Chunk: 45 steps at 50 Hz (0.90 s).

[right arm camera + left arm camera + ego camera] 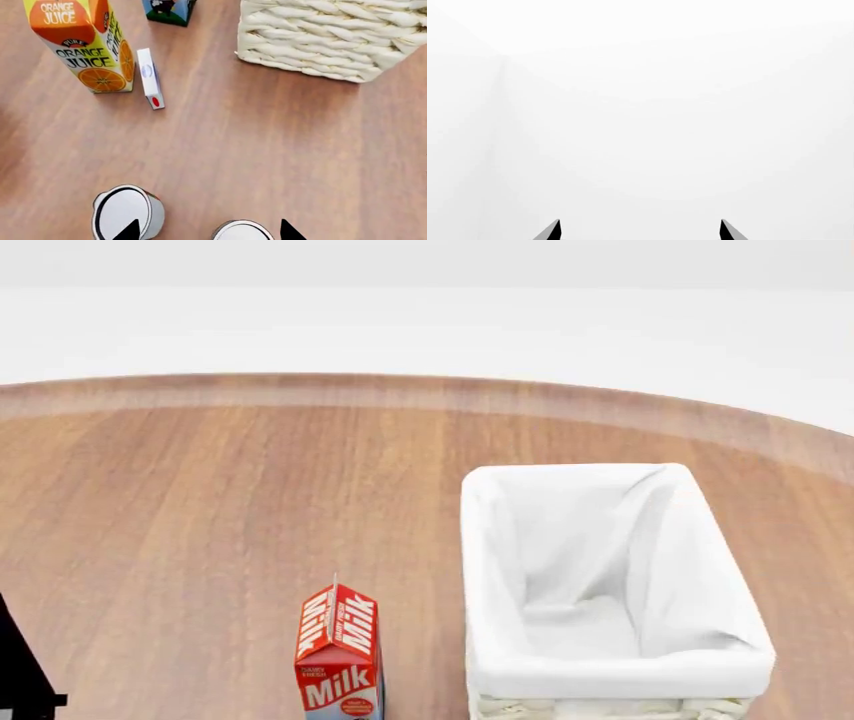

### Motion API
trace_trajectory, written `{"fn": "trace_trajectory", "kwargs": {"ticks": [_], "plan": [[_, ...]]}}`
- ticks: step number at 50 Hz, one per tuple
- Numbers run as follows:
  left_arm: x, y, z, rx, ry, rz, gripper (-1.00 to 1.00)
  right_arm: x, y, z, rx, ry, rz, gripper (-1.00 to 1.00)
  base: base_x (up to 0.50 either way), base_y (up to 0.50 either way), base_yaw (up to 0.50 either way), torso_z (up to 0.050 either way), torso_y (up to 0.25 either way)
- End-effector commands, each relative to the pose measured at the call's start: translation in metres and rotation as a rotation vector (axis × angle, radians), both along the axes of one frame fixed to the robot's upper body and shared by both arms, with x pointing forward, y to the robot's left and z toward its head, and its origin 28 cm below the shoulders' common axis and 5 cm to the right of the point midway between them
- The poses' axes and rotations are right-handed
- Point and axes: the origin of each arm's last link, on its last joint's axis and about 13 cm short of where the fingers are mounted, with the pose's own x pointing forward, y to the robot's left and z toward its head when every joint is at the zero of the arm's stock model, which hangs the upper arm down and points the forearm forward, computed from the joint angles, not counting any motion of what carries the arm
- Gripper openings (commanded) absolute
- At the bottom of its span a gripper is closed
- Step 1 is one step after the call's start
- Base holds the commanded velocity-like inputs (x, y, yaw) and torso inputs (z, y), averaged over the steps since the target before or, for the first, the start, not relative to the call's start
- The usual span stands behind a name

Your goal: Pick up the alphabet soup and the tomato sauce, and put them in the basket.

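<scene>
In the right wrist view, two cans stand upright on the wood table, seen from above. One pale-lidded can [127,210] shows only plain grey at its side, so I cannot tell whether it is the tomato sauce. The other can [243,231] shows only its lid, so I cannot tell whether it is the alphabet soup. It sits between the tips of my open right gripper [208,231], nearer one finger. The basket [614,672], cream wicker with a white liner, stands empty at the right. My left gripper [640,230] is open, facing only blank white.
An orange juice carton [83,45], a small white box [149,77] and a blue-green carton [168,10] stand beyond the cans. The basket's woven wall [327,40] is past them to one side. A red milk carton [338,655] stands left of the basket.
</scene>
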Motion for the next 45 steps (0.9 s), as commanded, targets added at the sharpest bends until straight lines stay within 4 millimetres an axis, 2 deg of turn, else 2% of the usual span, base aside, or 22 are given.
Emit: {"fn": "trace_trajectory", "kwargs": {"ticks": [1,5,7,8,13,16,45], "plan": [[0.0,0.0,0.0,0.0,0.001,0.0,1.0,0.0,-0.005,-0.008,-0.011,0.015,-0.016,1.0,0.0,0.0,0.0,0.0,0.0],[0.0,0.001,0.0,-0.001,0.001,0.003,1.0,0.002,-0.006,-0.01,-0.012,0.016,-0.024,1.0,0.0,0.0,0.0,0.0,0.0],[-0.001,0.001,0.0,-0.002,0.0,0.003,1.0,0.002,-0.007,-0.018,-0.013,0.016,-0.03,1.0,0.0,0.0,0.0,0.0,0.0],[-0.001,0.001,0.001,-0.003,-0.001,0.003,1.0,0.002,-0.007,-0.013,-0.015,0.015,-0.031,1.0,0.0,0.0,0.0,0.0,0.0],[-0.001,0.0,0.0,-0.004,-0.001,0.0,1.0,0.001,-0.008,-0.015,-0.014,0.021,-0.032,1.0,0.0,0.0,0.0,0.0,0.0],[-0.001,0.0,0.0,-0.004,-0.001,-0.001,1.0,0.001,-0.009,-0.024,-0.011,0.025,-0.043,1.0,0.0,0.0,0.0,0.0,0.0],[-0.001,0.0,-0.001,-0.011,-0.009,-0.003,1.0,0.003,-0.019,-0.038,0.007,0.044,-0.09,1.0,0.0,0.0,0.0,0.0,0.0]]}}
